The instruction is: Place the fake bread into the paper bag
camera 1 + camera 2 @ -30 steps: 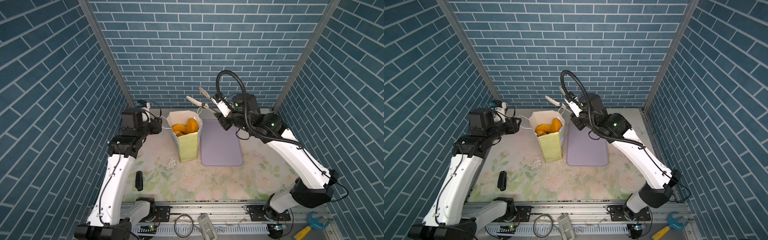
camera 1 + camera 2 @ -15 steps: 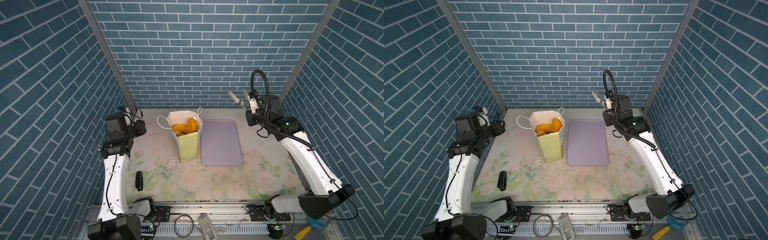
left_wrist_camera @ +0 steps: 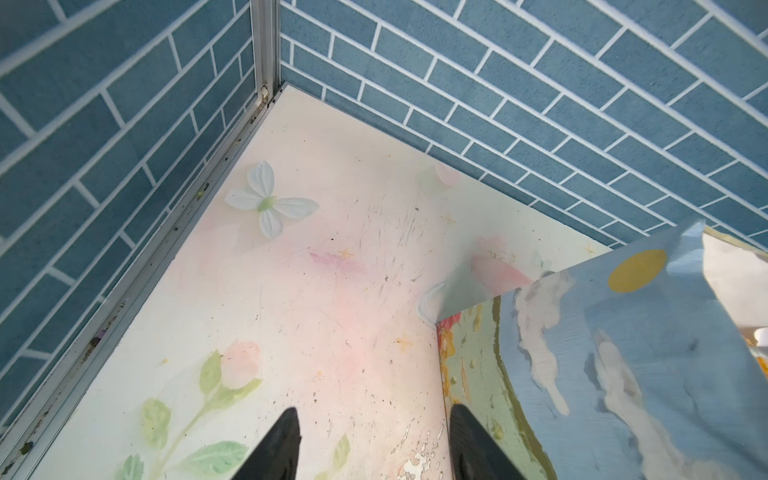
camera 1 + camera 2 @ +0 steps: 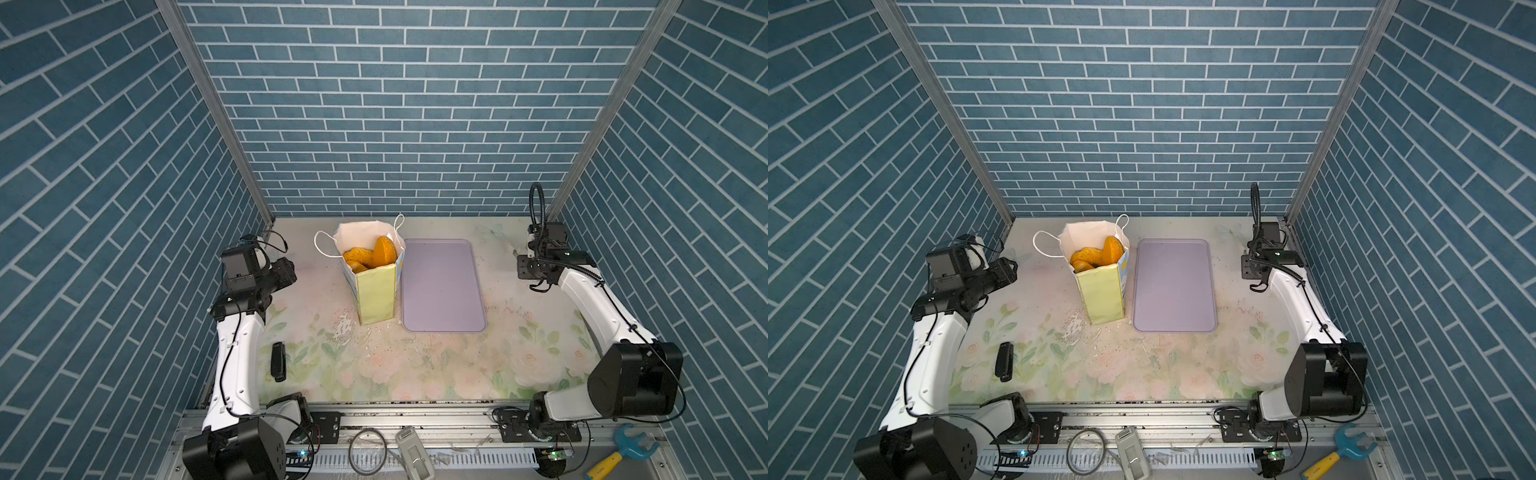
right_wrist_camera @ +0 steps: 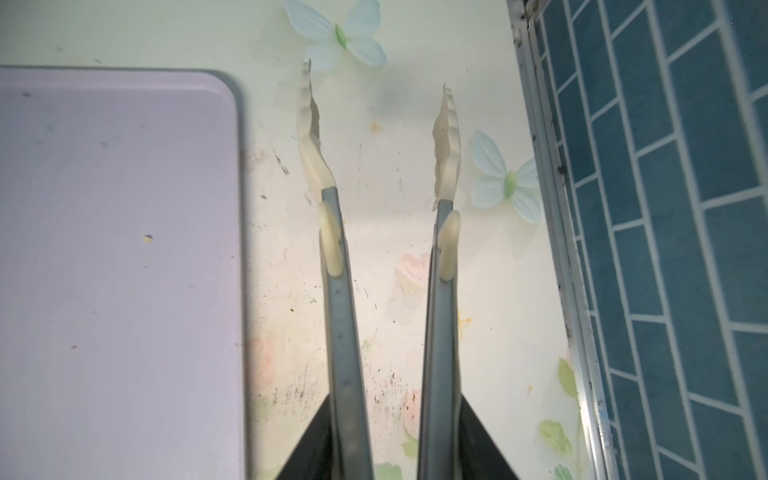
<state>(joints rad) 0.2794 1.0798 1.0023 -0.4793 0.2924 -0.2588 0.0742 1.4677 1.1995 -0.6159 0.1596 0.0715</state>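
Both top views: glossy fake bread (image 4: 372,255) inside rectangular paper bag (image 4: 376,295).

paper bag (image 4: 376,291) upright on worktop (image 4: 415,365), rear-centre, mouth open upward; front panel pale yellow-green, side panel printed with blue sky, white clouds, yellow dot; white cord handles (image 4: 316,245) flop outward at rim
fake bread (image 4: 370,255) inside bag: glossy golden-orange pieces piled near top, one standing on edge against right wall; count not readable
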